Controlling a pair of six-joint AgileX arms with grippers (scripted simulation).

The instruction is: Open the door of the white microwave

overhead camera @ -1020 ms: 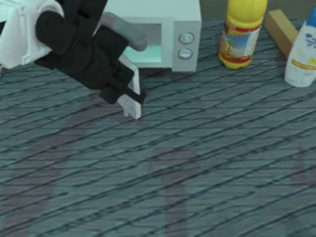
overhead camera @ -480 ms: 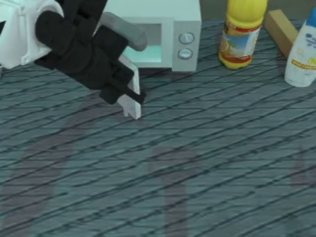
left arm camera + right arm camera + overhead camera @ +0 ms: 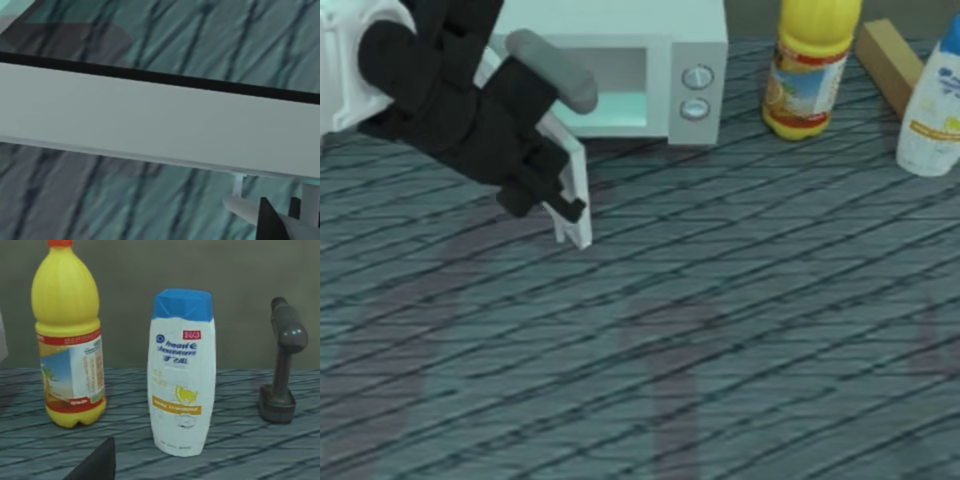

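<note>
**Inspector:** Where is the unit, and how does it look?

**Assistant:** The small boxy white microwave [image 3: 650, 65] sits at twelve o'clock on the table. Its flat white door [image 3: 573, 190] stands swung outward toward seven o'clock, edge-on from above, exposing the pale teal interior. Two round silver knobs sit on the front panel.

**Inspector:** Grippers?

**Assistant:** The left gripper [image 3: 560, 205] is at the door's handle. The right gripper is out of sight from above; its finger spacing cannot be told.
</note>
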